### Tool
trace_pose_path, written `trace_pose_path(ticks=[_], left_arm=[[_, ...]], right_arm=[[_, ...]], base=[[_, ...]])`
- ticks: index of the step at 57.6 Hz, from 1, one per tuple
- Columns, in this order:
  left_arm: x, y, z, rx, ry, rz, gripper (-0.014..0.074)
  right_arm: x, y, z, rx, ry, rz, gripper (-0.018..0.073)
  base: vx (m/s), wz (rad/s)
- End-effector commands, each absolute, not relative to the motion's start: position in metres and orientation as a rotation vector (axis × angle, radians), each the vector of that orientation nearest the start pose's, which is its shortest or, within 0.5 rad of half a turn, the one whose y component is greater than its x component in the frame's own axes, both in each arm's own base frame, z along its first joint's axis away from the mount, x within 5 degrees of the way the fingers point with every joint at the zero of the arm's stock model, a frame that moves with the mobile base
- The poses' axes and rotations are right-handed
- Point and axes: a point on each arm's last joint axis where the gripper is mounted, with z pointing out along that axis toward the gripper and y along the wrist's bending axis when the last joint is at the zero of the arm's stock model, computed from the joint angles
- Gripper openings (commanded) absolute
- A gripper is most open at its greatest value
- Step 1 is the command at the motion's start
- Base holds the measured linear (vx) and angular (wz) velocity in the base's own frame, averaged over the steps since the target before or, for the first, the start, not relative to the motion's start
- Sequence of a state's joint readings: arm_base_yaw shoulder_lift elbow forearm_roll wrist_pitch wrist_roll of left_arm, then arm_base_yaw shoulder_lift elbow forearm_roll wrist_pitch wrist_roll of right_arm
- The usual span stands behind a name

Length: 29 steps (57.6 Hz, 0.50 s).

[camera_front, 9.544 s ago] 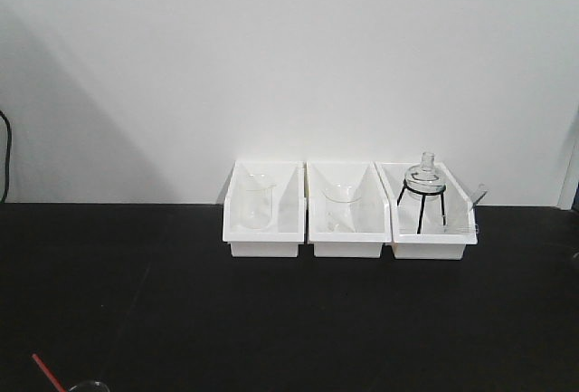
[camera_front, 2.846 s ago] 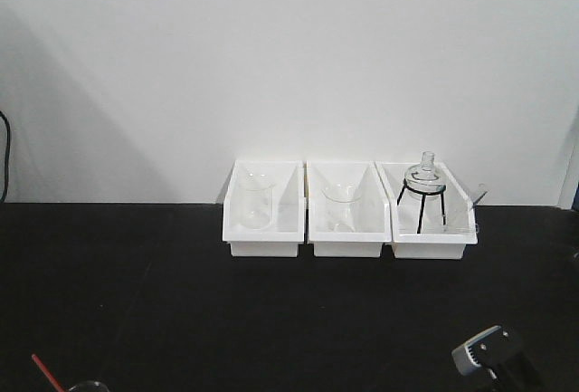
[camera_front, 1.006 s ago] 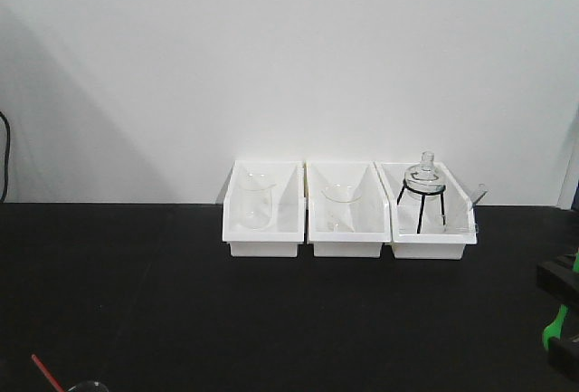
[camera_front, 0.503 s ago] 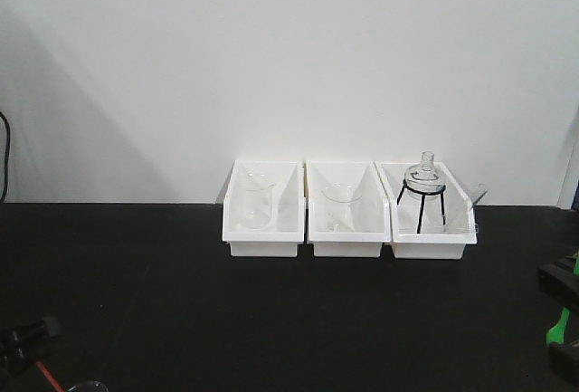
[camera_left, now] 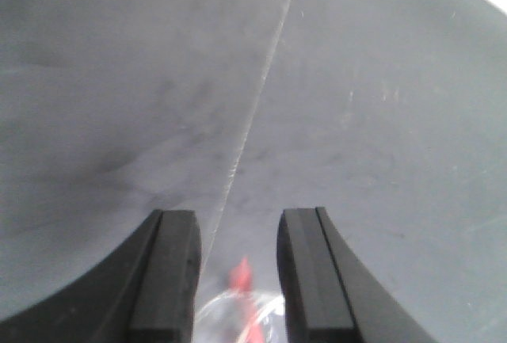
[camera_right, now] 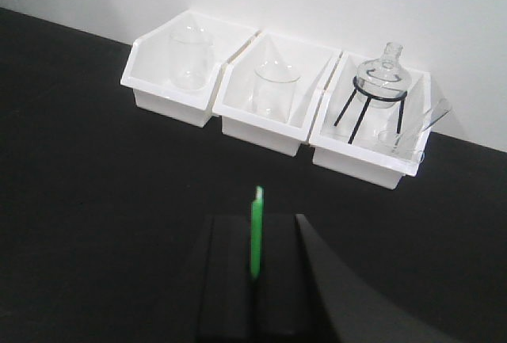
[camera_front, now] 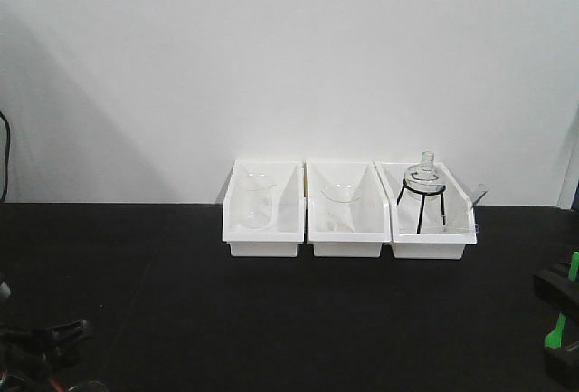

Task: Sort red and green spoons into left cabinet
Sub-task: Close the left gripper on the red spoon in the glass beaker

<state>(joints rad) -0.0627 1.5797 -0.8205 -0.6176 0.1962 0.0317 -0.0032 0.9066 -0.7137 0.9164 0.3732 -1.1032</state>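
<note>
In the left wrist view the red spoon (camera_left: 240, 274) stands in a clear glass beaker (camera_left: 226, 318). Its tip sits low between the spread black fingers of my left gripper (camera_left: 238, 220), which is open and touches nothing. In the front view that left gripper (camera_front: 61, 331) shows dark at the bottom left corner. My right gripper (camera_right: 255, 226) is shut on the green spoon (camera_right: 257, 204), whose handle end pokes out past the fingertips. From the front, the right gripper (camera_front: 561, 324) and the green spoon (camera_front: 554, 331) are at the right edge. The left cabinet is out of view.
Three white bins stand in a row against the white wall on the black counter (camera_front: 298, 320). The left bin (camera_front: 262, 245) holds a beaker, the middle bin (camera_front: 348, 245) a beaker. The right bin (camera_front: 432, 247) has a round flask on a black tripod (camera_front: 422, 195).
My left gripper has come into the front view at the bottom left and moved over the red spoon. The right gripper, holding the green spoon, has drifted slightly along the right edge.
</note>
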Motion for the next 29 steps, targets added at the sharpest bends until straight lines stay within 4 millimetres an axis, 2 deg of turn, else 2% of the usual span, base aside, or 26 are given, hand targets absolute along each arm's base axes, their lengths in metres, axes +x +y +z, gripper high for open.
trace_pose_path(ticks=[1, 11, 17, 29], left_arm=[[0.3175, -0.035, 0.2156, -0.551, 2.289, -0.442, 0.0383], [0.3188, -0.037, 0.2113, -0.549, 2.301, -0.44, 0.0377], [0.3187, -0.037, 0.211, -0.549, 2.302, -0.44, 0.0344], [0.3182, -0.0374, 0.2106, -0.546, 2.311, -0.443, 0.016]], right_arm=[[0.1941, 0.0247, 0.3446, -0.37, 1.823, 0.123, -0.0003], [0.1986, 0.025, 0.3402, -0.373, 1.846, 0.132, -0.0003], [0.1989, 0.025, 0.3399, -0.373, 1.848, 0.132, -0.0003], [0.1989, 0.025, 0.34, -0.373, 1.847, 0.131, -0.0003]], base=[[0.0, 0.0], [0.0, 0.0], [0.0, 0.0], [0.0, 0.0]])
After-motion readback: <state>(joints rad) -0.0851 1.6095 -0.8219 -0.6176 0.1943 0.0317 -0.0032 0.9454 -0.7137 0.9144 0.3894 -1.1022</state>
